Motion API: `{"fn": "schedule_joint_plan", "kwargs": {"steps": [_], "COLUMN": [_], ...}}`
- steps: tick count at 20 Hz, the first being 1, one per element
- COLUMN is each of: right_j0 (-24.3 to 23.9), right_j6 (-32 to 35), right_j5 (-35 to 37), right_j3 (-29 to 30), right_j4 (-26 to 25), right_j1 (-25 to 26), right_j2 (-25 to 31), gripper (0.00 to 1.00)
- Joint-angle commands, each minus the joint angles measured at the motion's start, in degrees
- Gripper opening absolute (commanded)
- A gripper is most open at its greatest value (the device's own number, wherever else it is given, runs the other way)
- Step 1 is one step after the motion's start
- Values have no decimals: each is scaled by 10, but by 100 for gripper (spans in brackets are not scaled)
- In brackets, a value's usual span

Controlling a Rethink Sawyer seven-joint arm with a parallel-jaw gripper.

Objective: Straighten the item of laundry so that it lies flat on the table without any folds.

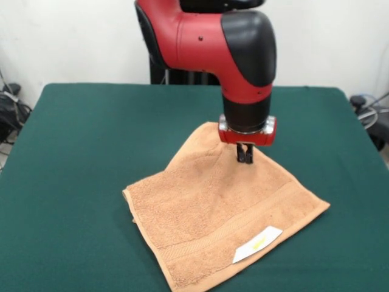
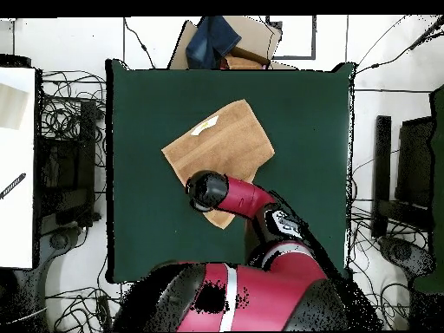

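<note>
On the dark green table [image 1: 91, 140], in the front view, the orange-tan towel [image 1: 213, 225] lay turned at an angle, spread across the middle and near part of the top, its far corner drawn up toward the robot and a thin edge of a lower layer peeping out at its left corner. A woven band ran across its near part, and a small white label [image 1: 258, 243] with yellow print sat close to the near edge. The red and black arm came down from above, and the gripper [image 1: 244, 155] stood upright over the towel's far portion, its dark fingers drawn close together with the tips at the cloth; whether they pinched any fabric could not be told. From overhead, the towel [image 2: 221, 143] sat on the table [image 2: 139, 173] somewhat above centre, label [image 2: 204, 127] near its upper left edge, with the arm's wrist covering part of its lower portion and hiding the gripper.
</note>
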Motion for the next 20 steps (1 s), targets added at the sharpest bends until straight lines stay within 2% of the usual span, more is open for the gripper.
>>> {"fn": "schedule_joint_plan", "kwargs": {"steps": [1, 10, 17, 20], "right_j0": [10, -5, 4, -16], "right_j6": [147, 143, 162, 166], "right_j5": [-228, -233, -247, -280], "right_j3": [-75, -85, -93, -83], "right_j4": [25, 30, 40, 26], "right_j1": [232, 245, 250, 259], "right_j2": [80, 112, 121, 143], "gripper": [0, 0, 0, 0]}}
